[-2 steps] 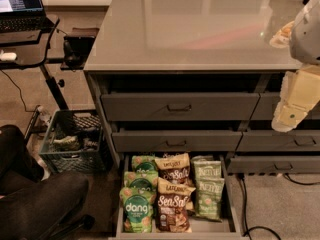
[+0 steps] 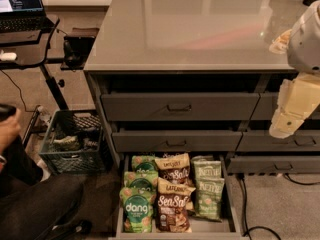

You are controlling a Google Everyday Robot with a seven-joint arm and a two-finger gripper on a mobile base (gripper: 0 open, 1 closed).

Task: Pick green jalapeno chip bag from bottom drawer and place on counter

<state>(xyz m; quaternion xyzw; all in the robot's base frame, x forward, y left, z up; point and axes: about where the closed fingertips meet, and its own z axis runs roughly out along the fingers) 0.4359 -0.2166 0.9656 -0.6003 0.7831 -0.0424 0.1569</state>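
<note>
The counter (image 2: 200, 29) is smooth, glossy grey and mirrors light. The bottom drawer (image 2: 212, 226) has matt light-grey walls. The nearer green jalapeno chip bag (image 2: 209, 199) is crinkly, faintly shiny film. At three o'clock, the gripper (image 2: 287, 116) looks like matt cream plastic.

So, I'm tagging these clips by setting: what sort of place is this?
Probably an office kitchenette or break area: a glossy grey counter over drawers, the bottom drawer stocked with snack bags, and a laptop desk alongside. The gripper hangs at right, level with the drawers.
</note>
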